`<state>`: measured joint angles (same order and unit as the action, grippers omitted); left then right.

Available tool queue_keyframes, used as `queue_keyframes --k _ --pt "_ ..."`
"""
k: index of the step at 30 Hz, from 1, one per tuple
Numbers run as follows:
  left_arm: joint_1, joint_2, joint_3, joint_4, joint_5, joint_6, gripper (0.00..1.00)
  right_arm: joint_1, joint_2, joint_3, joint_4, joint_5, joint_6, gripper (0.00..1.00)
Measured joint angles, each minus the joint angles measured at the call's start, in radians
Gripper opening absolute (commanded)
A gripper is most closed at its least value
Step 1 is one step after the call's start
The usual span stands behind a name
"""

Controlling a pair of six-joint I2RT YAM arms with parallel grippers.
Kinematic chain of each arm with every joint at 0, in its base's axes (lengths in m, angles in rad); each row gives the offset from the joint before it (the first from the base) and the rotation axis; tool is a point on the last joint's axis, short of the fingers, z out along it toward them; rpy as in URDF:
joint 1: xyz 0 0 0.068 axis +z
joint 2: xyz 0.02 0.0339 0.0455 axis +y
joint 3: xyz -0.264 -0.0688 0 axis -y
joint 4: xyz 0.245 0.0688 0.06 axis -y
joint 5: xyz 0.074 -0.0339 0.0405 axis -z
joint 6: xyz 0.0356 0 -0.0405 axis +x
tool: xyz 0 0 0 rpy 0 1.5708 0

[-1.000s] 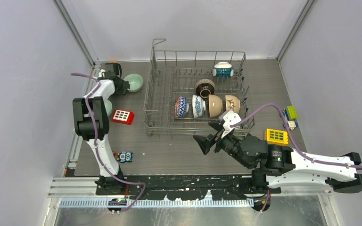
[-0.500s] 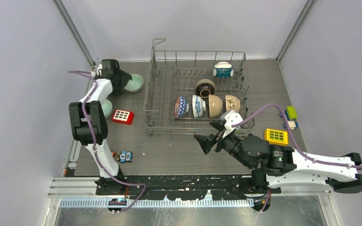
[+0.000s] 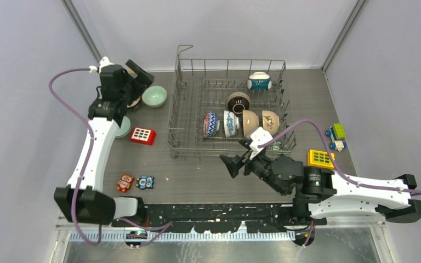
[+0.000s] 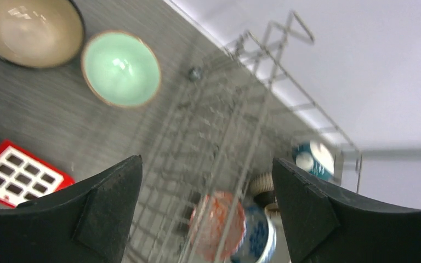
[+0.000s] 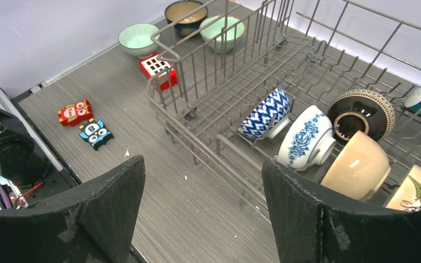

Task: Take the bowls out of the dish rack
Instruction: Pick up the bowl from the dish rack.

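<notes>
The dish rack [image 3: 174, 118] stands mid-table. In it are a teal-and-white bowl [image 3: 259, 81], a dark brown bowl [image 3: 238, 102], and a row of a red-and-blue patterned bowl [image 3: 210, 124], a blue-and-white bowl [image 3: 230, 124], a cream bowl [image 3: 249, 123] and a floral cream bowl [image 3: 270, 120]. Left of the rack on the table sit a pale green bowl [image 3: 155, 96], a dark bowl [image 4: 30, 30] and another pale green bowl [image 3: 124, 126]. My left gripper [image 3: 138, 76] hangs open above these, holding nothing. My right gripper [image 3: 237, 155] is open and empty at the rack's near side.
A red block [image 3: 142, 135] lies left of the rack, and two owl figures [image 3: 125, 182] [image 3: 146, 182] lie near the front. A yellow block [image 3: 321, 159] and small coloured blocks [image 3: 337, 133] sit to the right. Walls close in the back and both sides.
My left gripper has opened, let go of the dark bowl beside the pale green one, and risen toward the back-left. My right gripper edged slightly left, still open.
</notes>
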<state>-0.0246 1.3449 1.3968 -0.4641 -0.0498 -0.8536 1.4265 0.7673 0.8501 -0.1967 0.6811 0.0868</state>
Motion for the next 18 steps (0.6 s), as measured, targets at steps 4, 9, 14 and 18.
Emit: queue_keyframes --k 4,9,14,18 --pt "-0.124 -0.137 -0.084 -0.046 -0.033 0.081 0.91 -0.003 0.082 0.021 0.020 -0.005 0.015 0.82" --pt "-0.249 -0.256 -0.144 -0.101 -0.095 0.166 0.92 -0.056 0.167 0.064 0.011 -0.025 0.082 0.82" --pt "-0.293 -0.357 -0.198 -0.119 -0.121 0.216 0.93 -0.175 0.186 0.097 0.001 -0.052 0.187 0.82" --pt "-0.297 -0.403 -0.235 -0.135 -0.124 0.250 1.00 -0.282 0.187 0.097 -0.026 -0.067 0.267 0.82"
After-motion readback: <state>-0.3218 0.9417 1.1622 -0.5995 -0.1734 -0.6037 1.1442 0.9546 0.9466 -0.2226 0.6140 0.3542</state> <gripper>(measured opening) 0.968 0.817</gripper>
